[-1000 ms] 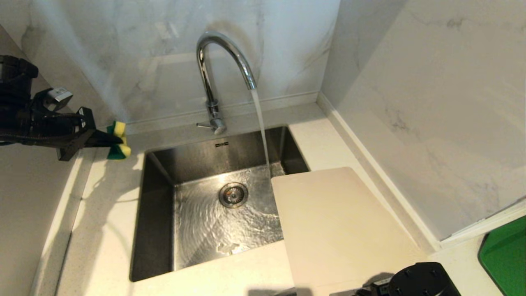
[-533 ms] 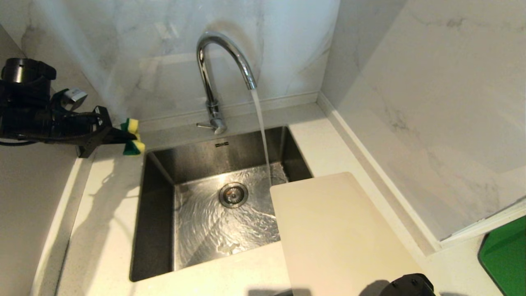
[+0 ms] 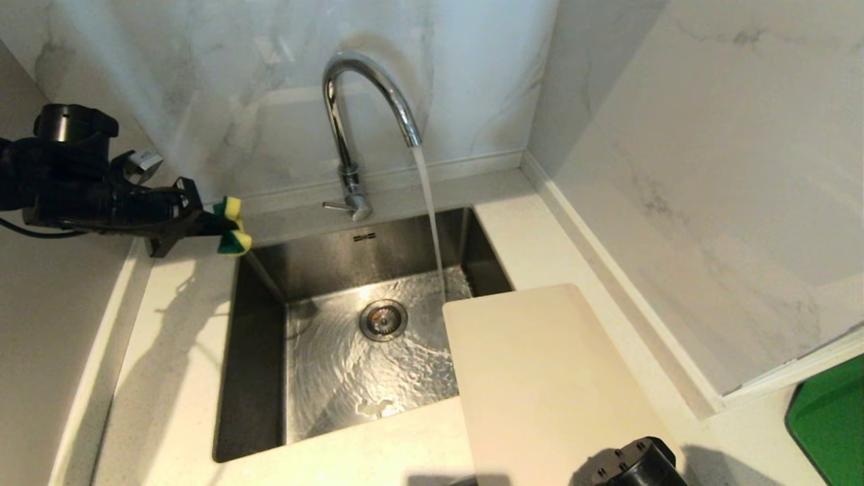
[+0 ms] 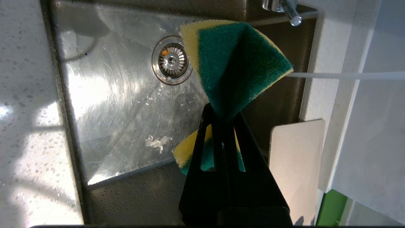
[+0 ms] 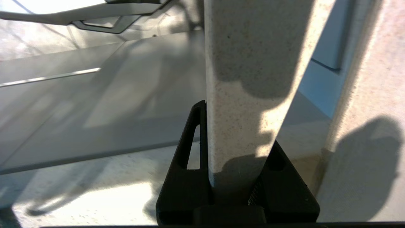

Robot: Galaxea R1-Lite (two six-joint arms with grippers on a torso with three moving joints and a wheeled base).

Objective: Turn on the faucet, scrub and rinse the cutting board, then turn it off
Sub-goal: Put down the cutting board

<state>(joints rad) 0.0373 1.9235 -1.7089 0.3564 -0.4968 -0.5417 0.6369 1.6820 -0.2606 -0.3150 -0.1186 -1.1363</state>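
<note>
The chrome faucet (image 3: 368, 88) is running; its stream (image 3: 428, 209) falls into the sink just past the far left corner of the cutting board (image 3: 547, 378). This cream-white board lies on the counter to the right of the sink and overhangs the basin's right side. My left gripper (image 3: 212, 226) hovers over the sink's far left corner, shut on a folded green-and-yellow sponge (image 4: 234, 60). My right gripper (image 5: 237, 123) grips the board's near edge (image 5: 246, 79); in the head view only its wrist (image 3: 631, 466) shows. The faucet's lever (image 4: 289, 12) sticks out sideways.
The steel sink (image 3: 260, 351) holds rippling water around its drain (image 3: 383, 319). Marble walls close in behind and on the right. A green item (image 3: 830, 425) lies at the far right, beyond a wall edge.
My left gripper has carried the sponge to the right, up to the sink's far left corner. The board has slid slightly toward the near edge, and my right wrist has shifted left.
</note>
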